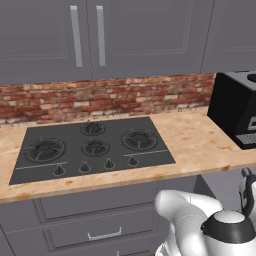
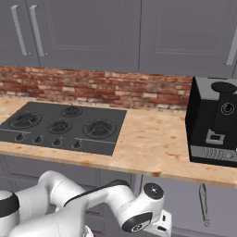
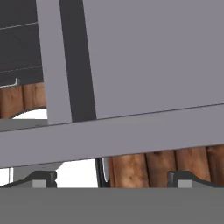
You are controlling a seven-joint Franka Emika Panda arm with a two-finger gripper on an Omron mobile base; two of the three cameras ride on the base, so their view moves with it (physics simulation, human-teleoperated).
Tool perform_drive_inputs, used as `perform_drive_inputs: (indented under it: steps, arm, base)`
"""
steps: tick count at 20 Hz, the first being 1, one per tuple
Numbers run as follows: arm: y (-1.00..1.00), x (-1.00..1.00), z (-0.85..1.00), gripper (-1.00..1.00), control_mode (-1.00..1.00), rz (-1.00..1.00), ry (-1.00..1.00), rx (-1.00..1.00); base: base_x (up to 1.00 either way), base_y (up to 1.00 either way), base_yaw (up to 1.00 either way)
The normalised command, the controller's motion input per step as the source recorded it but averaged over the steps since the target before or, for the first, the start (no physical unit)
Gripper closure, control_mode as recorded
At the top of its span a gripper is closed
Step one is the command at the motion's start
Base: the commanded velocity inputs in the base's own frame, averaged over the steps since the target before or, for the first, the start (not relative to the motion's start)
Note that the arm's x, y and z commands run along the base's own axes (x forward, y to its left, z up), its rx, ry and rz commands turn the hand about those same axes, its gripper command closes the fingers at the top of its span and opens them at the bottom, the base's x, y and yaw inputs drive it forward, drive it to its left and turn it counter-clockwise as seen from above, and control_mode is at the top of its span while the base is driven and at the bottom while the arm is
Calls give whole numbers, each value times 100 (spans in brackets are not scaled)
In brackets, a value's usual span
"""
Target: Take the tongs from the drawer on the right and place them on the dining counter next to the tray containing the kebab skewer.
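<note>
The tool (image 3: 111, 181) stands fully open, holding nothing, its dark tips wide apart. Just ahead lies an open grey drawer (image 3: 131, 61), matte and plain, over brown plank floor (image 3: 144, 168). Above, a beige wood-look surface (image 1: 200, 145) carries a black hob (image 1: 92, 147).

Coffee machine (image 1: 235, 107) cut by the right edge in the left base view, its top clipped too; in the right base view its right side runs off frame. Arm's lower links cut by the bottom edge in both base views. Hand view: open grey drawer cropped on top and right, interior partly in view. Wood floor (image 3: 144, 168) partly covered. Hob knob markings too small to read.
</note>
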Motion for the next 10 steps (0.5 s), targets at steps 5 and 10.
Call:
perform_drive_inputs:
  steps: [5, 10]
  arm:
    - [7, 0, 16, -100, -100, 0, 0, -2]
    - [16, 10, 23, -100, -100, 0, 0, -5]
  base:
    - [0, 0, 0]
    - [0, 0, 0]
